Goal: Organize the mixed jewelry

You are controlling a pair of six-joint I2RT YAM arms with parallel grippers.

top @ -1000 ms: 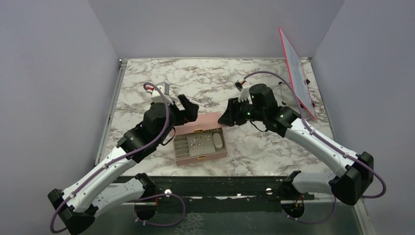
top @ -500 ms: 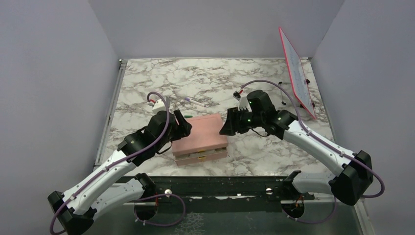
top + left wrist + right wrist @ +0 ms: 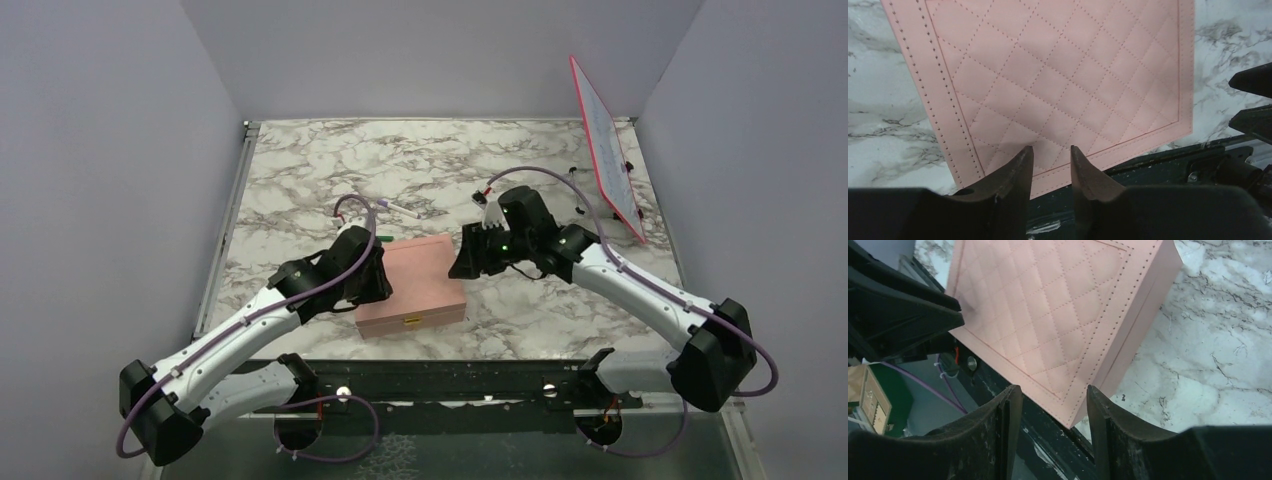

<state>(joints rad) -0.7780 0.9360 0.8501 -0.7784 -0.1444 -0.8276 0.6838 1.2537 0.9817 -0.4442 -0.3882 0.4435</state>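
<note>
The pink quilted box (image 3: 420, 285) lies shut on the marble table, so the mixed jewelry is hidden inside it. My left gripper (image 3: 376, 283) hovers over the lid's left part; in the left wrist view the gripper (image 3: 1050, 150) is open by a narrow gap, with only the lid (image 3: 1058, 80) below it and nothing between the fingers. My right gripper (image 3: 466, 258) is at the box's right edge. In the right wrist view this gripper (image 3: 1054, 390) stands half open above the lid's near corner (image 3: 1068, 415), holding nothing.
A thin pen (image 3: 405, 211) lies on the marble behind the box. A red-framed whiteboard (image 3: 608, 150) leans against the right wall. A black rail (image 3: 440, 375) runs along the table's near edge, just in front of the box.
The box's lid has come down from open to shut, covering the compartments. My left gripper followed it down and forward while its jaws narrowed. The right gripper shifted slightly.
</note>
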